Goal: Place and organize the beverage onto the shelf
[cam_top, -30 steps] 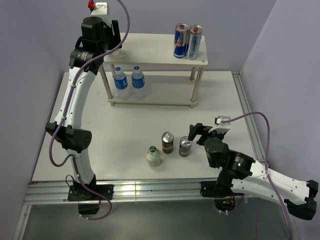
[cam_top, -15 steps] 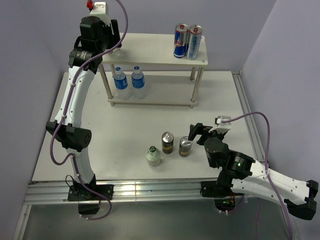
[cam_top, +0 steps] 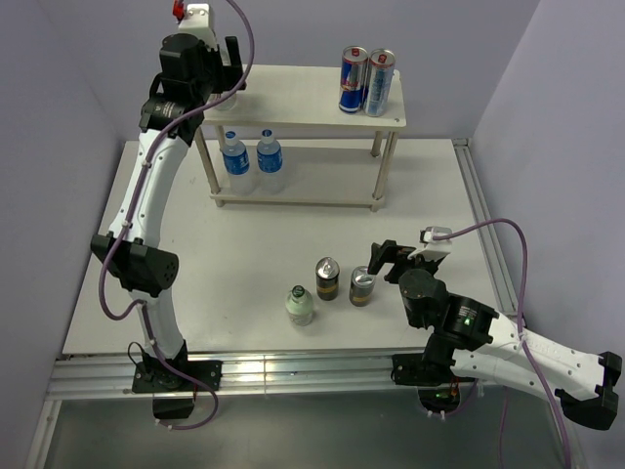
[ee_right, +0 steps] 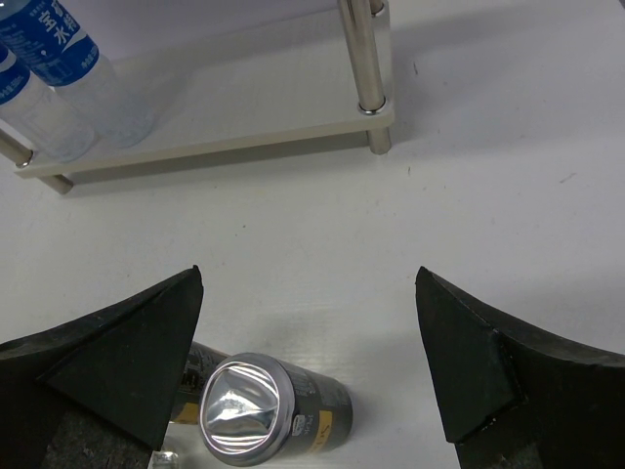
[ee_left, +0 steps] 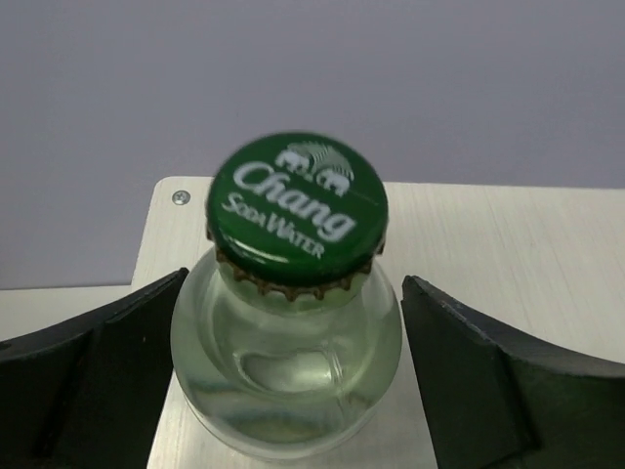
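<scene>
Glossy clear glass bottle (ee_left: 288, 362), crimped green metal cap (ee_left: 296, 210), matt pale shelf (ee_left: 508, 234)

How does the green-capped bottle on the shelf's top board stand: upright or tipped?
Upright: the green-capped bottle stands on the shelf, cap uppermost, body straight below it.

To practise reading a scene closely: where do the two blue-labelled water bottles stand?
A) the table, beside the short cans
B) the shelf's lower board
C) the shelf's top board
B: the top view shows both water bottles side by side on the lower board of the shelf, under its top board.
</scene>
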Action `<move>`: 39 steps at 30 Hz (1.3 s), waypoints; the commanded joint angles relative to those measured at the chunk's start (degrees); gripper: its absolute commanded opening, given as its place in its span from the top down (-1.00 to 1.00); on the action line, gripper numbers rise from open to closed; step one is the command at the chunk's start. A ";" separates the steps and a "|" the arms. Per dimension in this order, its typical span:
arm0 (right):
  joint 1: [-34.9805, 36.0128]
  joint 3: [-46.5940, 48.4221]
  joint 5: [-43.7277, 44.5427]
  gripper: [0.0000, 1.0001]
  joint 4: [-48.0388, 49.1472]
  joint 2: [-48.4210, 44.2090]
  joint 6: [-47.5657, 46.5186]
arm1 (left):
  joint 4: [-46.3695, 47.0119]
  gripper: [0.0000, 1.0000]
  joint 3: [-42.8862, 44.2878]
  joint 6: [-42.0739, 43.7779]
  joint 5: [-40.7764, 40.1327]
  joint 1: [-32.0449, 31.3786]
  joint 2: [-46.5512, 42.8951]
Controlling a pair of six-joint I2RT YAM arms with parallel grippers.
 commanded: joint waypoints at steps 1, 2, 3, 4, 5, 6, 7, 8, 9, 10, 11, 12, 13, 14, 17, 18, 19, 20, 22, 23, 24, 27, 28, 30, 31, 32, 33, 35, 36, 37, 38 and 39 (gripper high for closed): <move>0.07 -0.02 1.89 -0.92 0.04 -0.35 0.74 | 3.65 -0.99 -2.23 -0.25 0.67 -0.23 -5.95; 0.07 -0.11 1.89 -0.92 0.04 -0.35 0.74 | 4.01 -0.99 -3.02 0.10 0.05 -0.75 -6.93; 0.16 -0.02 1.72 -0.93 0.13 -0.35 0.74 | 4.79 -0.99 -4.77 0.45 -1.95 -1.19 -7.98; 0.07 -0.02 1.80 -0.92 0.04 -0.52 0.74 | 5.15 -0.99 -5.66 0.71 -2.58 -1.80 -10.08; 0.16 -0.11 1.71 -0.92 0.04 -0.70 0.66 | 5.41 -0.99 -6.62 1.06 -3.02 -2.77 -11.14; 0.07 -0.11 1.63 -0.92 0.13 -0.79 0.65 | 5.59 -0.99 -8.11 0.98 -3.99 -3.04 -12.11; 0.07 -0.11 1.63 -0.92 0.13 -0.87 0.65 | 5.50 -0.99 -8.74 0.89 -4.43 -3.39 -13.95; 0.07 -0.28 1.45 -0.92 0.30 -0.88 0.65 | 4.46 -0.99 -9.70 0.63 -5.22 -4.00 -15.53; 0.07 -0.20 1.45 -0.92 0.31 -0.79 0.57 | 4.45 -0.99 -10.06 0.28 -5.57 -4.27 -15.55; 0.16 -0.28 1.54 -0.92 0.31 -0.87 0.48 | 2.88 -0.99 -10.58 -0.07 -6.10 -4.53 -17.38; 0.07 -0.20 1.45 -0.92 0.31 -0.88 0.48 | 2.26 -0.99 -13.11 -0.86 -6.89 -5.41 -18.70; 0.16 -0.11 1.54 -0.92 0.31 -0.79 0.57 | 1.90 -0.99 -15.31 -1.21 -7.94 -6.11 -20.19; 0.07 -0.11 1.62 -0.92 0.13 -0.79 0.65 | 1.99 -0.99 -18.55 -1.22 -12.39 -7.25 -24.82; 0.07 -0.02 1.71 -0.92 0.04 -0.79 0.65 | 5.82 -0.99 -23.20 -0.52 -14.87 -10.74 -28.00; 0.16 -0.11 1.63 -0.93 0.22 -1.05 0.65 | 13.83 -0.99 -48.21 0.19 -22.09 -20.31 -40.39; 0.16 -0.28 1.63 -0.93 0.31 -1.14 0.57 | 13.77 -0.99 -51.25 -0.94 -23.41 -22.10 -42.60; 0.07 -0.28 1.28 -0.92 0.22 -1.23 0.48 | 12.37 -0.99 -55.72 -3.65 -25.07 -24.55 -46.19; 0.07 -0.28 1.01 -0.92 0.74 -1.14 0.39 | 11.75 -0.99 -58.03 -4.98 -25.44 -25.44 -47.88; 0.07 -0.20 0.92 -0.92 0.66 -0.88 0.30 | 10.96 -0.99 -62.77 -7.88 -25.18 -26.94 -53.41; 0.07 -0.11 1.18 -0.92 0.31 -0.79 0.30 | 11.04 -0.99 -67.84 -10.42 -23.35 -27.90 -55.34; 0.07 0.07 1.45 -0.92 0.13 -0.61 0.56 | 10.69 -0.99 -70.24 -11.93 -22.20 -28.18 -58.67; 0.16 -0.02 1.63 -0.92 0.13 -0.79 0.57 | 11.48 -0.99 -79.82 -17.20 -18.50 -29.14 -63.87; 0.07 -0.11 1.63 -0.92 0.30 -0.87 0.39 | 11.74 -0.99 -81.76 -18.52 -18.24 -29.58 -64.67; 0.07 -0.19 1.28 -0.92 0.48 -0.96 0.22 | 12.09 -0.99 -86.95 -22.83 -18.85 -31.51 -67.47; 0.07 -0.19 1.27 -0.92 0.48 -0.79 0.30 | 13.49 -0.99 -88.79 -24.14 -19.28 -32.47 -68.54; 0.07 -0.02 1.36 -0.92 0.22 -0.61 0.30 | 14.72 -0.99 -92.47 -26.51 -19.64 -34.66 -69.68; 0.07 0.07 1.45 -0.92 0.04 -0.18 0.56 | 16.12 -0.99 -94.33 -27.14 -19.03 -35.73 -71.34; 0.07 0.16 1.54 -0.92 0.04 0.09 0.65 | 19.56 -0.99 -98.54 -28.80 -18.24 -38.79 -72.06; 0.16 0.24 1.45 -0.91 0.04 0.27 0.57 | 20.44 -0.99 -99.61 -29.16 -18.23 -39.86 -71.54; 0.07 0.24 1.36 -0.91 0.13 0.27 0.48 | 21.05 -0.99 -100.32 -29.52 -19.28 -41.26 -71.10; 0.07 0.16 1.45 -0.91 0.04 0.35 0.39 | 21.15 -0.99 -101.20 -30.22 -20.94 -44.75 -70.57; 0.16 0.24 1.36 -0.91 -0.04 0.44 0.65 | 20.89 -0.99 -101.38 -30.66 -22.70 -46.79 -69.35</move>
